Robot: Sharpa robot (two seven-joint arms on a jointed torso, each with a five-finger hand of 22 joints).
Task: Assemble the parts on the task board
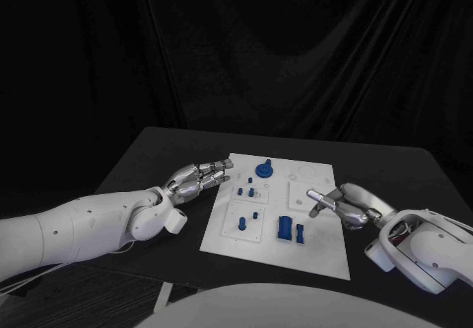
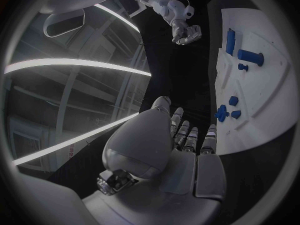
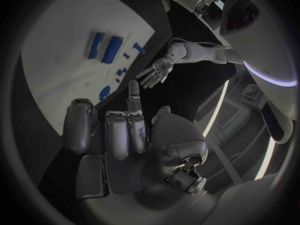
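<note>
Surface: a black surface [image 1: 158, 154] with a dark curtain behind it; it carries the white task board.
Task board: the white task board [image 1: 320, 260] lies flat in the middle of the surface, between the two hands, its long side running from near to far.
Parts, far end: a round blue knob-like part [image 1: 264, 168] stands near the far edge of the board, just right of the left hand's fingertips.
Parts, middle: several small blue pegs [image 1: 251, 190] stand close together near the board's left edge, nearer than the knob.
Parts, near end: a single small peg [image 1: 243, 223] and another beside it sit in the near-left square of the board; to their right stands a taller blue block [image 1: 285, 228] with a slimmer blue piece [image 1: 299, 233] just beside it.
Left hand: the left hand [image 1: 197, 178] hovers over the board's far-left edge, fingers stretched out side by side toward the knob, holding nothing; the fingertips are above the board's rim, not touching it. The left wrist view shows the same hand [image 2: 181, 135] with fingers straight, alongside the board's edge.
Right hand: the right hand [image 1: 340, 203] is over the right side of the board, one finger pointing out and the others curled together, holding nothing; whether it touches the board I cannot tell. In the right wrist view this hand [image 3: 122, 130] has one finger pointing out and the others bent.
</note>
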